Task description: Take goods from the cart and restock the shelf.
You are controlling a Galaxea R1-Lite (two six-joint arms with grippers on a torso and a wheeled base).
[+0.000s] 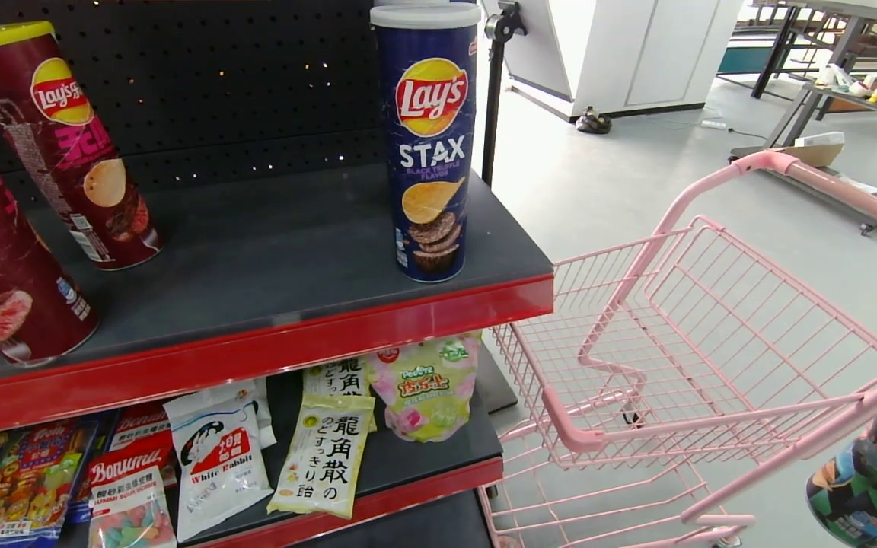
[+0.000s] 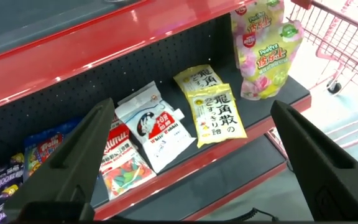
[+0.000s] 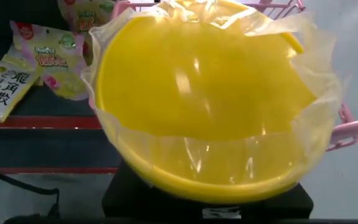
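A chip can with a colourful patterned wall hangs in the air just outside the near right corner of the pink cart. Its yellow plastic-wrapped lid sits close in front of the right wrist camera, above my right gripper's black body, which is shut on the can. My left gripper stands open in front of the lower shelf, with nothing between its fingers. On the upper shelf a blue chip can stands upright at the right end. Two maroon cans stand at the left.
The lower shelf holds snack bags: a white one, a yellow one and a pink-green pouch. The cart's wire basket has nothing in it. Bare shelf lies between the maroon cans and the blue can. Tables stand far right.
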